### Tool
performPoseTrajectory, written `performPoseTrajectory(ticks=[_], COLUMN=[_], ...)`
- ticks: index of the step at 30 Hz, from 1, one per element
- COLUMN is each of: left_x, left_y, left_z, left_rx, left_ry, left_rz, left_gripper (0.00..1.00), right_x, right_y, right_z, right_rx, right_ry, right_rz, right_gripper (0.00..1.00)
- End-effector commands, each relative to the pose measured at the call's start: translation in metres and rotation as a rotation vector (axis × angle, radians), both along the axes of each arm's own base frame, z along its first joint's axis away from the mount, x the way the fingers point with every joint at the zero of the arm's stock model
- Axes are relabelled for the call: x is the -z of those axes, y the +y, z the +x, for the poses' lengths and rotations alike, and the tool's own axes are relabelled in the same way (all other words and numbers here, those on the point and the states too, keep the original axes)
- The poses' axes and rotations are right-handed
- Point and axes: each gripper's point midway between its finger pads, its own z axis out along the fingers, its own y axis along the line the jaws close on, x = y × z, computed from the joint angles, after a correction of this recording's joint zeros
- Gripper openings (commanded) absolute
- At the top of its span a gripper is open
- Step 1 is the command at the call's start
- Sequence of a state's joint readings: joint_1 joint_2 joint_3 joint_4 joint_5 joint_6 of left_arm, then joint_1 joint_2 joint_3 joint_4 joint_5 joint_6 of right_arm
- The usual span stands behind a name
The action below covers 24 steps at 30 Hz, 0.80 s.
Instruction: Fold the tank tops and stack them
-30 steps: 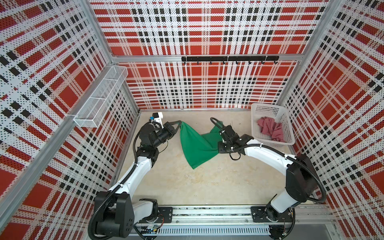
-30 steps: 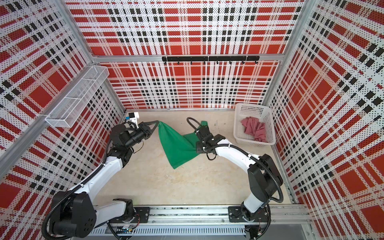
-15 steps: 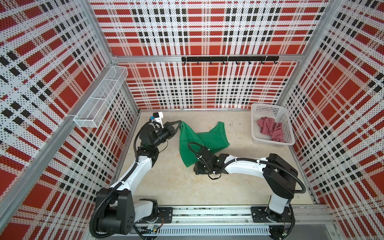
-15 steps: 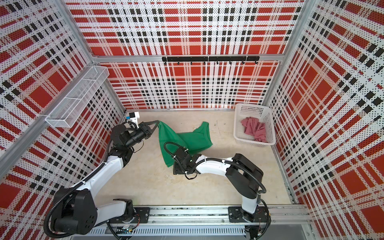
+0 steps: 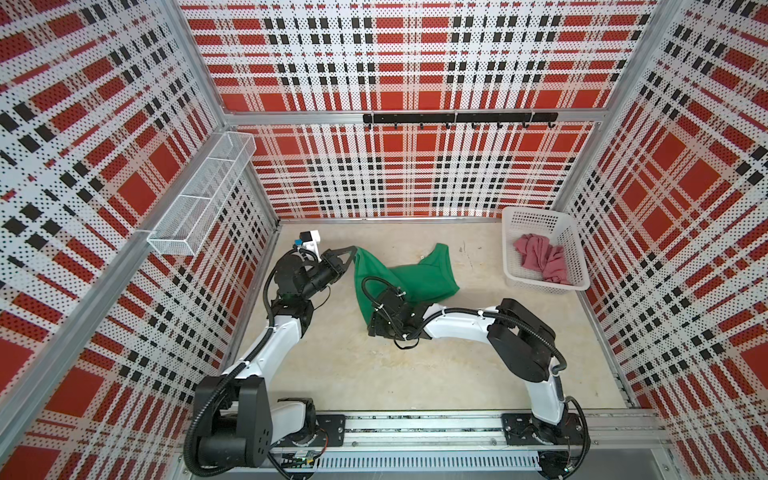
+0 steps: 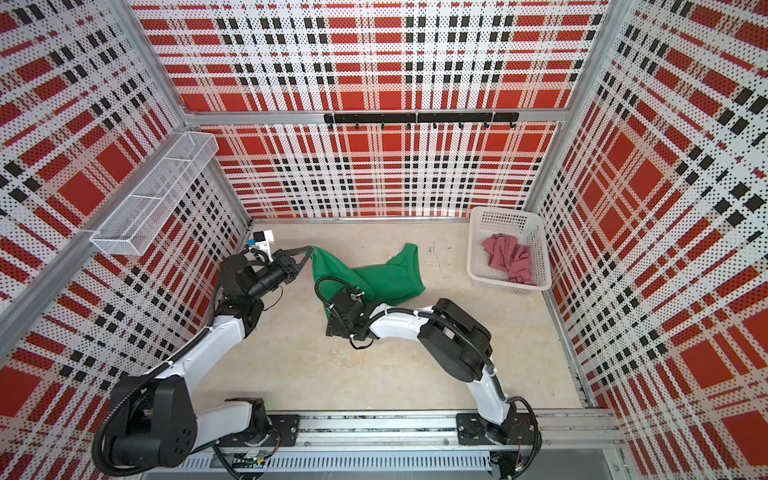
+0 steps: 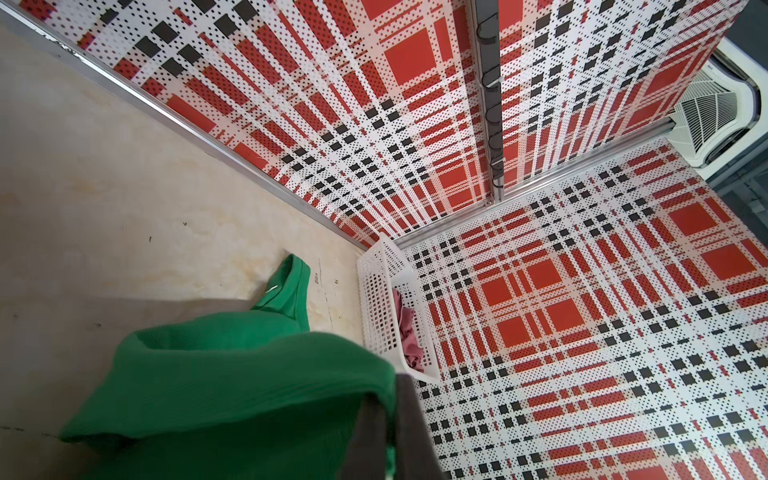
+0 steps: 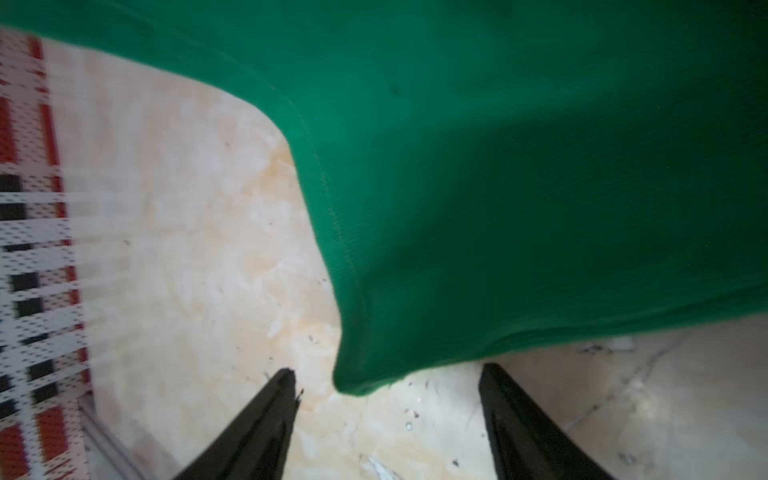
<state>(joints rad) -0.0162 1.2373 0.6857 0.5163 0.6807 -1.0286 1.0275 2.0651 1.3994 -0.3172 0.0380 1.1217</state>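
The green tank top (image 5: 419, 277) (image 6: 384, 277) hangs by one corner from my left gripper (image 5: 353, 251) (image 6: 309, 249), which is shut on it above the table's left side. The rest of it slumps onto the table, one strap (image 7: 291, 282) pointing toward the basket. My right gripper (image 5: 372, 330) (image 8: 386, 370) stands open low over the table, at the garment's near hanging corner (image 8: 357, 382), which dangles between the fingertips without being pinched. The pink tank top (image 5: 540, 259) (image 6: 509, 259) lies crumpled in the white basket (image 5: 540, 287) (image 7: 378, 299).
The basket stands in the back right corner against the wall. A wire mesh shelf (image 5: 199, 195) juts from the left wall, and a black hook rail (image 5: 457, 118) runs along the back wall. The arms' mounting rail (image 5: 415, 428) borders the front.
My right gripper has let go of the green top's right corner, swung down and left to its near corner, and opened. The freed cloth has dropped onto the table. The left gripper stays put.
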Motion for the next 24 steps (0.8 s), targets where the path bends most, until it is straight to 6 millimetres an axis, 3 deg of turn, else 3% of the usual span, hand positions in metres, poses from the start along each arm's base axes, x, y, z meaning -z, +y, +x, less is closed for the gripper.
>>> performPoseTrajectory(ticks=[1, 4, 15, 20, 23, 24], left_x=[-0.008, -0.003, 0.016, 0.024, 0.023, 0.023], left_y=[0.004, 0.008, 0.016, 0.017, 0.018, 0.017], left_z=[-0.006, -0.007, -0.012, -0.014, -0.016, -0.016], left_rx=[0.010, 0.005, -0.013, -0.019, -0.021, -0.022], left_ry=[-0.060, -0.055, -0.023, -0.005, -0.007, -0.006], left_rz=[0.018, 0.015, 0.011, 0.010, 0.007, 0.006], left_gripper=[0.00, 0.00, 0.00, 0.00, 0.00, 0.00], right_x=[0.023, 0.033, 0.022, -0.002, -0.014, -0.018], right_y=[-0.026, -0.039, -0.063, -0.077, -0.067, -0.062], right_z=[-0.005, -0.008, -0.012, -0.006, -0.007, -0.008], right_rx=[0.030, 0.019, 0.040, 0.076, 0.049, 0.039], right_ry=[0.039, 0.063, 0.037, -0.043, -0.055, -0.061], right_rz=[-0.199, -0.303, -0.356, -0.341, -0.272, -0.246], right_gripper=[0.67, 0.60, 0.01, 0.00, 0.00, 0.05])
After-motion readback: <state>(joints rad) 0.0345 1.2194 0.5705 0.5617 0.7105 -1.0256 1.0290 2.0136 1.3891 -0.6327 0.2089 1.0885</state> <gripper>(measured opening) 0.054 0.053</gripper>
